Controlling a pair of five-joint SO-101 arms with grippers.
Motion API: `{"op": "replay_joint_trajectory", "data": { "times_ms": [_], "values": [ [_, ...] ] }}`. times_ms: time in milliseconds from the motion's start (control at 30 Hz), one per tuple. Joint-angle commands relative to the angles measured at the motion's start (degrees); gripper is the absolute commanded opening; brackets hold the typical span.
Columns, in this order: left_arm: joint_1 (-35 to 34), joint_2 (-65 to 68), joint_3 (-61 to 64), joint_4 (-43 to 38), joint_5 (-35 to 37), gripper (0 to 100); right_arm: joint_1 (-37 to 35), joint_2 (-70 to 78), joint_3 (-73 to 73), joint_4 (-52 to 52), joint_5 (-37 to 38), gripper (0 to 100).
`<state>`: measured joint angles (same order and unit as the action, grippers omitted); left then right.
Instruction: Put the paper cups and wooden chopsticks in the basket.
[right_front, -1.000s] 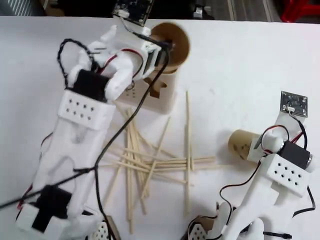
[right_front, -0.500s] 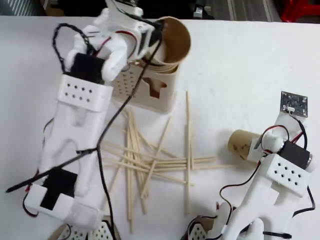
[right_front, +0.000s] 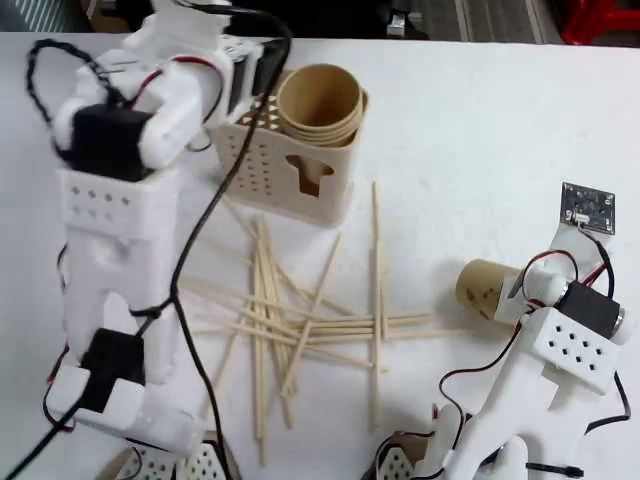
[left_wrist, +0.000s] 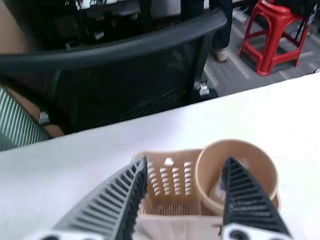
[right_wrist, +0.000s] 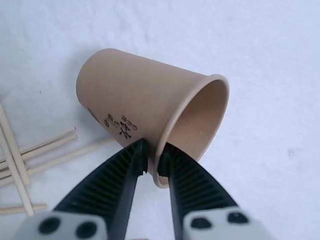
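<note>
A black mesh chair (left_wrist: 130, 80) and red stool (left_wrist: 280, 9) stand beyond the white table (left_wrist: 280, 115).

Bright light w/ faint shadows

White table (right_front: 480, 120), nothing fancy. The perforated basket (right_front: 290, 175) sits on it toward the far edge. Right in front of the basket is a loose, criss-crossed scatter of wooden chopsticks (right_front: 290, 320), lying flat. One paper cup (right_front: 480, 288) lies tipped on its side, well apart from the basket, out past the sticks on the right.
</note>
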<state>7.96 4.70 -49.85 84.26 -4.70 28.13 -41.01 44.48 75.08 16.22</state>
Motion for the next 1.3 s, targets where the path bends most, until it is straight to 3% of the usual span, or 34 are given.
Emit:
{"op": "replay_joint_trajectory", "data": {
  "times_ms": [0,200,433,733,967,1267],
  "values": [
    [-1.89,-0.75,-10.73,8.18,0.09,24,-0.22,0.22,-3.25,-0.40,0.79,1.9],
    [-6.73,-0.75,-25.05,18.20,0.09,24,-0.31,0.22,-9.85,0.13,0.88,1.9],
    [-14.37,-2.42,-20.57,18.37,0.18,24,-6.46,0.22,-21.45,6.37,4.84,1.9],
    [-15.60,-17.45,-1.58,17.93,-3.34,24,-18.86,0.66,-37.71,7.78,7.74,1.9],
    [-17.71,-28.97,18.81,13.71,-4.40,24,-28.53,0.84,-44.66,2.68,7.47,1.9],
    [-20.70,-49.27,57.93,-6.15,-4.48,25,-37.05,0.84,-45.36,-10.95,7.74,1.9]
  ]
}}
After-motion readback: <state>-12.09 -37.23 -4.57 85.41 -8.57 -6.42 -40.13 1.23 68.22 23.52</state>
